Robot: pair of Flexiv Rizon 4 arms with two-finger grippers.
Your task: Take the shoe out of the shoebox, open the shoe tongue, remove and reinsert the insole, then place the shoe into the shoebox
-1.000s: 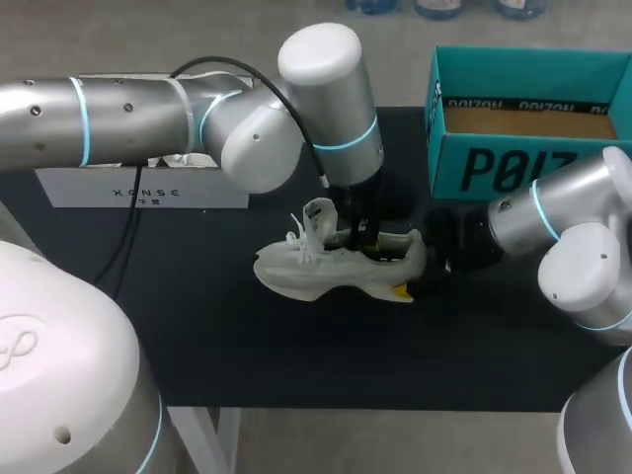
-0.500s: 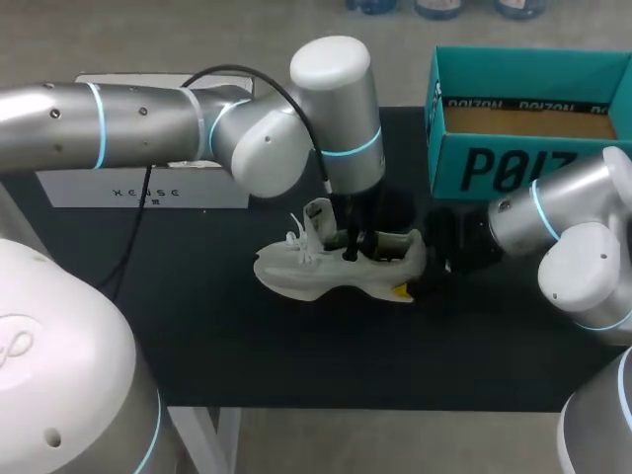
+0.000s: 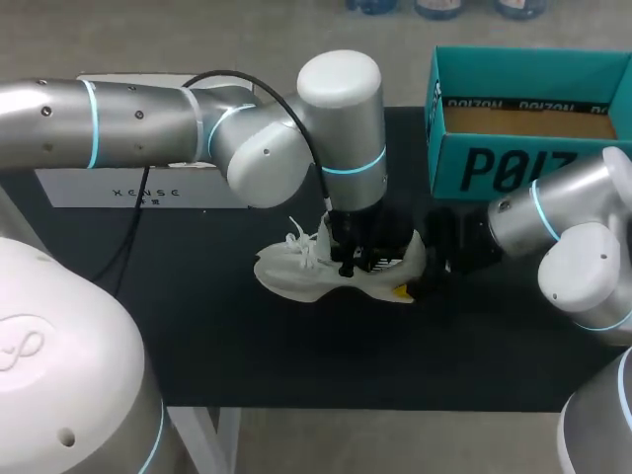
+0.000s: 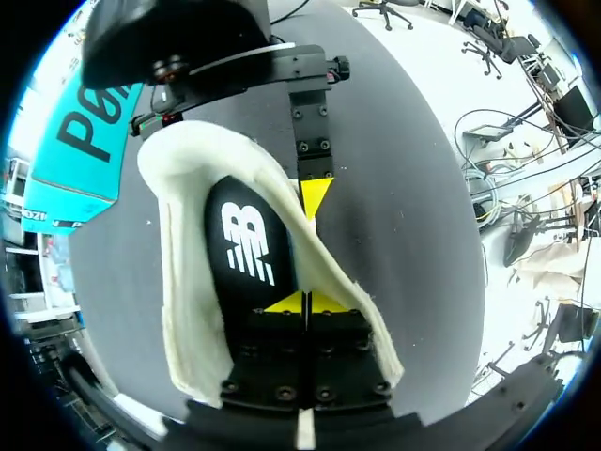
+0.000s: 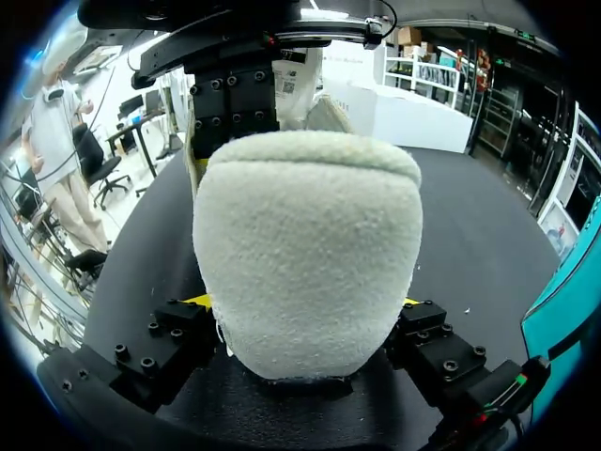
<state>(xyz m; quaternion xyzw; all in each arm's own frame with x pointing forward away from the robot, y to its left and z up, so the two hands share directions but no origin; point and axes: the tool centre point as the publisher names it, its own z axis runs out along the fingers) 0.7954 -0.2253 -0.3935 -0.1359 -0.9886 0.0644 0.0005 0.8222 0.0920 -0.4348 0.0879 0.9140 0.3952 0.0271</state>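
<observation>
Two-armed work on one shoe (image 3: 296, 272), lying on its sole in the middle of the black table (image 3: 247, 346), toe toward the left arm's side, heel toward the right, and well apart from the teal shoebox (image 3: 523, 148) standing open at the far right corner.

Clamping the heel (image 5: 310, 254) with the right gripper (image 3: 434, 259), fingers spread just to the heel's width and pressing its fuzzy back from both sides. Evidently anchoring the shoe low on the table against sliding or tipping during the work inside it.

Reaching straight down into the shoe's opening with the left gripper (image 4: 303, 303), yellow tips drawn together to a bare seam and sitting on the black insole (image 4: 249, 249), close against the inner side wall. Not being able to tell whether pinching the insole's edge or only pressing on it.

Judging this as the insole step, with the insole lying flat in the shoe: either beginning the lift or finishing the reseating. Coming down from above probably for a clean vertical pull. Risking lifting the whole shoe should the heel clamp slip.
</observation>
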